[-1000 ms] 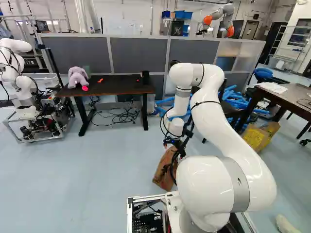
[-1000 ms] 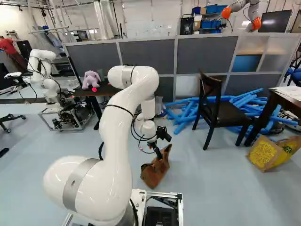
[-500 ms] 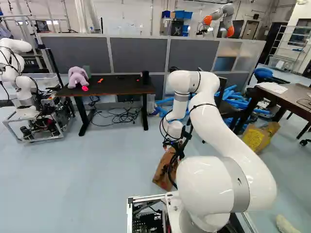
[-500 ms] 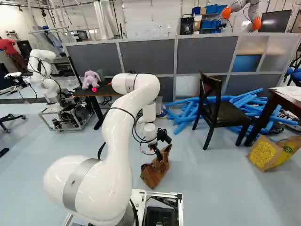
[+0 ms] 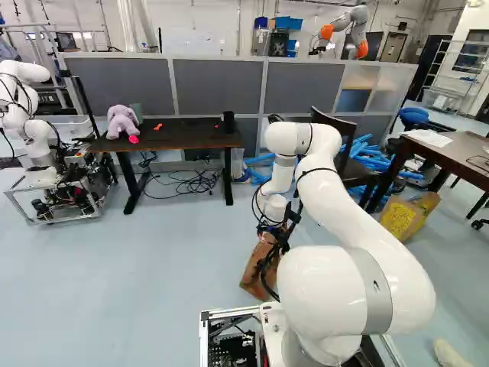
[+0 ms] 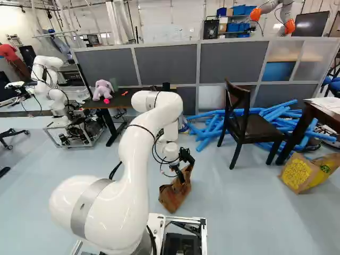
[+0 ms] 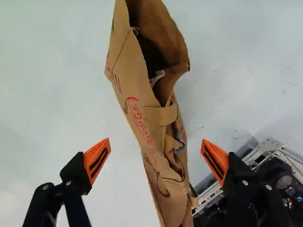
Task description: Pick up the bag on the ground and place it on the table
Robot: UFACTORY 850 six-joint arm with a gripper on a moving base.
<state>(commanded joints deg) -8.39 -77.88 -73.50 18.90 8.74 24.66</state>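
You had a long, dark brown rectangular desk (image 5: 183, 136) on black legs. Seen in the left base view, a pale purple plush elephant (image 5: 122, 121) sat by its left edge, a bright pink object (image 5: 134, 139) beside it near the front edge; a small orange-red object (image 5: 158, 126) lay farther right, and a black cylinder (image 5: 228, 121) stood near the right edge. On your pale blue-grey floor (image 5: 114, 267), black cables (image 5: 200, 182) lay tangled under the desk, and an open-mouthed brown paper bag (image 6: 172, 196) rested nearer you than the front edge, toward the right corner.
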